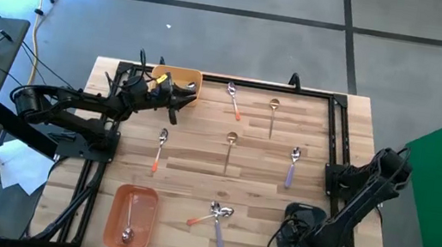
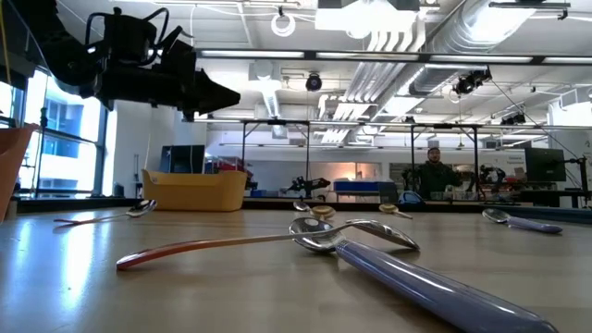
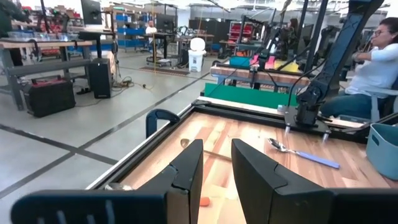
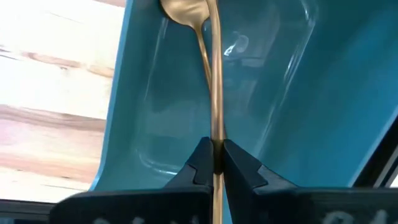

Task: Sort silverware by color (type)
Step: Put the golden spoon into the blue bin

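On the wooden counter (image 1: 200, 151) most spoons lie scattered between three bins. The right hand (image 4: 213, 163), low over the blue bin (image 4: 298, 118) at the near right corner, is clamped on a gold spoon (image 4: 214, 74). The left hand (image 3: 216, 171), fingers apart, hovers by the yellow bin (image 1: 182, 82). One spoon (image 1: 128, 230) lies in the orange bin (image 1: 132, 215).

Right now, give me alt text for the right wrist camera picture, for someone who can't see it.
The right gripper is shut on the handle of an all-gold spoon, holding it over the inside of a blue plastic bin. The spoon's bowl points away from the camera, cut off at the picture's edge. Light wooden table shows beside the bin.
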Controlling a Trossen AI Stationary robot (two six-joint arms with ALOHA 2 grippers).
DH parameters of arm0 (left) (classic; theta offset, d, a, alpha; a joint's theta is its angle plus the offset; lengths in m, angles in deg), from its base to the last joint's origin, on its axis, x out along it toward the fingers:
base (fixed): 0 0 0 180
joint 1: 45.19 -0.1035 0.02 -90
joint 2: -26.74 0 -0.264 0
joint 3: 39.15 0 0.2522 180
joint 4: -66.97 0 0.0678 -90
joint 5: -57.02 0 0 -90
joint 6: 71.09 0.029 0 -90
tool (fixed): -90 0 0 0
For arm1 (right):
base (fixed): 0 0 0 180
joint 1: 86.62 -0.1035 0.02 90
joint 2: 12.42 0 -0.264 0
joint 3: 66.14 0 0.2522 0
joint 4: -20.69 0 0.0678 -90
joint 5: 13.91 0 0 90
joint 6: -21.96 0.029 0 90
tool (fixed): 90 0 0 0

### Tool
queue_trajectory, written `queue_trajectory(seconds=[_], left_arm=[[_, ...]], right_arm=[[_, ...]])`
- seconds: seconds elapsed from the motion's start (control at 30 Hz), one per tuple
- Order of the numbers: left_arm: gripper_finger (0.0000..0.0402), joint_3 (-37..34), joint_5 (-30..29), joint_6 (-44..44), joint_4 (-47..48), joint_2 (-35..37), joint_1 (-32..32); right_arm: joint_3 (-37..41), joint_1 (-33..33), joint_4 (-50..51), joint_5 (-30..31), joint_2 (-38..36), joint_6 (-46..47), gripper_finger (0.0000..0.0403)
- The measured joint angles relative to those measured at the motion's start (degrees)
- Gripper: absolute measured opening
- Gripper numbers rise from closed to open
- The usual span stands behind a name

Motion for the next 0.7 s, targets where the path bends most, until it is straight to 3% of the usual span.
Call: queue_trajectory(seconds=[0.5, 0.7], left_arm=[[0.0074, 0.00, 4.23, -0.61, 8.96, -0.02, 0.07], [0.0074, 0.04, 6.92, -0.57, 8.46, -0.02, 0.20]], right_arm=[[0.00, 0.04, 1.13, 3.21, 0.27, -7.06, 0.0016], [-0.02, 0.67, 1.41, 2.98, 0.27, -13.05, 0.0081]])
